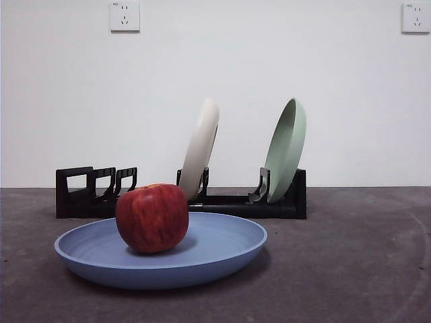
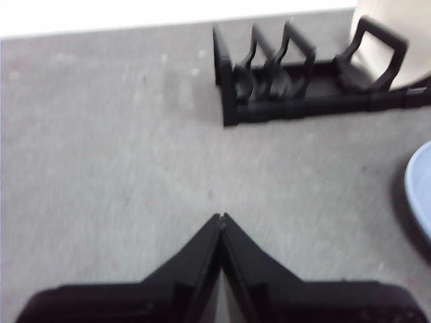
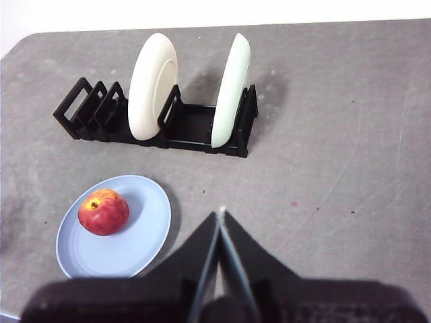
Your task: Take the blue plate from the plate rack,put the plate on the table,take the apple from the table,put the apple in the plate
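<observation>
The blue plate (image 1: 202, 259) lies flat on the grey table (image 1: 350, 269), in front of the black plate rack (image 1: 236, 202). The dark red apple (image 1: 152, 217) rests inside it, left of the plate's middle. From the right wrist view the plate (image 3: 128, 245) and apple (image 3: 103, 212) show together, with the rack (image 3: 188, 128) behind. My right gripper (image 3: 221, 214) is shut and empty, high above the table beside the plate. My left gripper (image 2: 220, 218) is shut and empty over bare table, near the rack's empty end (image 2: 269, 81); only the plate's edge (image 2: 419, 195) shows there.
A cream-white plate (image 1: 201, 148) and a pale green plate (image 1: 285, 149) stand upright in the rack. Its left slots (image 1: 94, 185) hold nothing. A white wall with two sockets (image 1: 124, 16) stands behind the table.
</observation>
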You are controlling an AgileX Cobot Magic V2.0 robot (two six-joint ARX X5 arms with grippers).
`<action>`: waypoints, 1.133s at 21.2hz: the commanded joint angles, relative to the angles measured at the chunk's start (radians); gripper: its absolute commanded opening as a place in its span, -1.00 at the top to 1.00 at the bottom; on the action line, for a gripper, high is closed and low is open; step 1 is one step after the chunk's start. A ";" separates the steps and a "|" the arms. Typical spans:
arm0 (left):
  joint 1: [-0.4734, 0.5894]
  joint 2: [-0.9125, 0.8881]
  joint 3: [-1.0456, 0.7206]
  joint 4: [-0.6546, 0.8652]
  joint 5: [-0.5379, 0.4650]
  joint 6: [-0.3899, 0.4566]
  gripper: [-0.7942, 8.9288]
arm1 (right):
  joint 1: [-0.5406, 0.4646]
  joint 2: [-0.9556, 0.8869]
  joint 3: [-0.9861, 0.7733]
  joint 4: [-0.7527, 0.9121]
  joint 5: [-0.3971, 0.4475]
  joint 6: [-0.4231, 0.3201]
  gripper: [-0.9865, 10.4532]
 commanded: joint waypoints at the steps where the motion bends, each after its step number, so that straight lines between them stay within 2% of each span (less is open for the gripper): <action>1: -0.003 0.003 -0.007 0.011 0.003 -0.005 0.84 | 0.001 0.000 -0.005 -0.020 0.002 0.010 0.83; 9: -0.003 0.006 -0.007 0.012 0.003 -0.005 0.84 | -0.002 0.000 -0.005 -0.020 0.004 0.010 0.83; 11: -0.003 0.006 -0.007 0.012 0.003 -0.005 0.84 | -0.042 -0.005 -0.005 -0.021 0.049 -0.142 0.83; 12: -0.003 0.006 -0.007 0.012 0.003 -0.005 0.84 | -0.094 -0.013 -0.007 -0.021 0.066 -0.198 0.83; 14: -0.003 0.006 -0.007 0.012 0.003 -0.005 0.84 | -0.255 -0.024 -0.024 0.006 0.064 -0.271 0.83; 15: -0.003 0.006 -0.007 0.011 0.003 -0.005 0.84 | -0.353 -0.044 -0.058 0.058 0.037 -0.311 0.83; 17: -0.003 0.006 -0.007 0.012 0.003 -0.005 0.84 | -0.550 -0.126 -0.204 0.280 -0.074 -0.374 0.83; 20: -0.003 0.006 -0.007 0.012 0.003 -0.005 0.84 | -0.769 -0.297 -0.552 0.736 -0.402 -0.559 0.83; 22: -0.003 0.006 -0.007 0.012 0.003 -0.005 0.84 | -0.848 -0.356 -0.709 0.889 -0.589 -0.660 0.83; 24: -0.003 0.006 -0.007 0.012 0.003 -0.005 0.84 | -0.909 -0.395 -0.829 0.970 -0.732 -0.732 0.83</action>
